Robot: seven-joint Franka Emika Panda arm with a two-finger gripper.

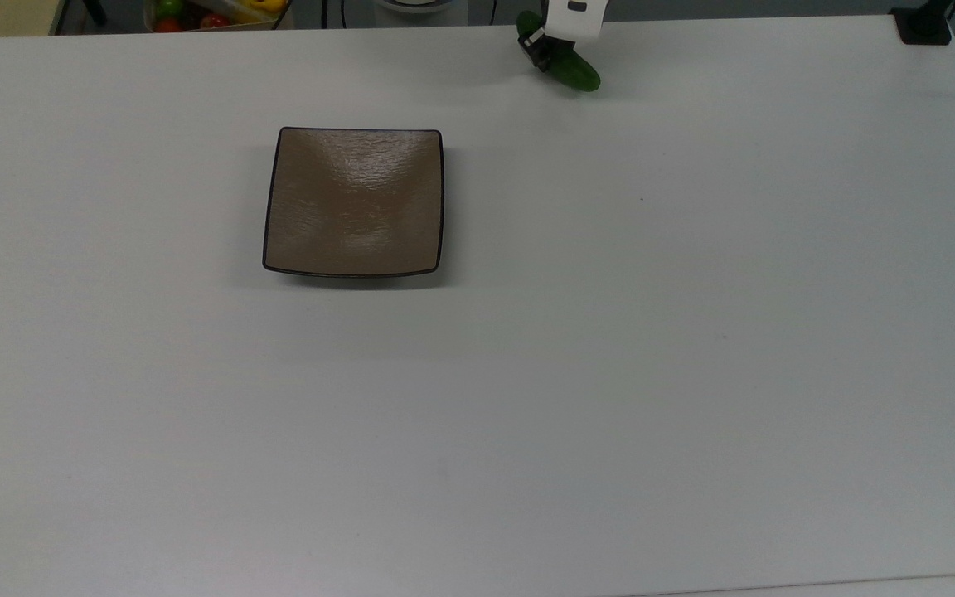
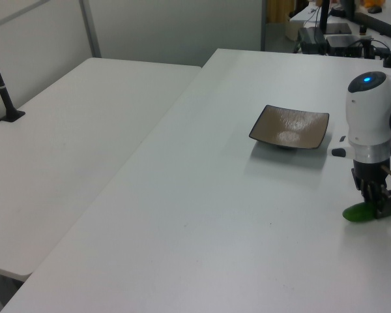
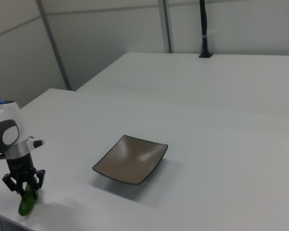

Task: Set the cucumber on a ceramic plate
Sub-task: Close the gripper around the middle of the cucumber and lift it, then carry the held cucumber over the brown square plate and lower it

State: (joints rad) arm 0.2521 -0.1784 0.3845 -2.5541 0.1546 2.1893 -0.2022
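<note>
At the far edge of the worktop in the top view, the hand is down on the cucumber, fingers straddling it around its middle and closed in around it. Cucumber lies flat on the worktop, angled diagonally, one end pointing toward the top view's lower right. In the left view the hand points straight down with its fingers against the cucumber, which sticks out to the left view's left of them. In the right view the hand sits over the cucumber at the near left corner, green body showing below the fingers. Plate is well apart from the cucumber, to the top view's left and nearer the camera, square to the worktop, nothing on it. Same plate in the left view and the right view. Some coloured produce sits beyond the worktop at the top view's upper left.
</note>
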